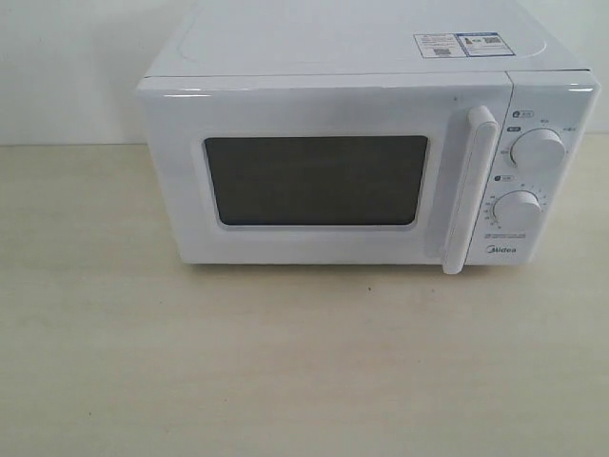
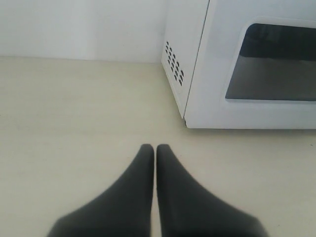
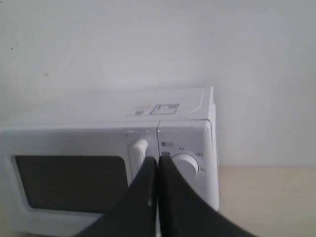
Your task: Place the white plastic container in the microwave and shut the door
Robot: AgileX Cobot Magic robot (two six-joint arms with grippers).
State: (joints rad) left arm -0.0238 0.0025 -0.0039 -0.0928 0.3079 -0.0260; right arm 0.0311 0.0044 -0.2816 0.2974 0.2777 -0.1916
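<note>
- White boxy Midea microwave: stands upright on the pale wood-grain counter, toward its far edge, close to the white wall. Its long axis runs parallel to that far edge and its front faces the near edge.
- White microwave door: shut flush with the front. Its dark rectangular window lies with the long side level, and nothing inside can be made out through it.
- Vertical white bar handle: on the door's right side, upright, just beside the control panel.
- Two round white dials, upper and lower: one above the other at the right end of the front, with the Midea name below them.
- Printed stickers: flat on the top, near its right front corner.
- Rows of small vent holes: in the left side wall.
- Left pincer: dark tapered fingers pressed together with nothing between them. It sits over bare counter, pointing toward the far edge, and the microwave's left front corner lies ahead and to one side, apart from it.
- Right pincer: dark fingers together, holding nothing. It is raised before the microwave's front and aimed at the strip between handle and upper dial. Contact cannot be told.
</note>
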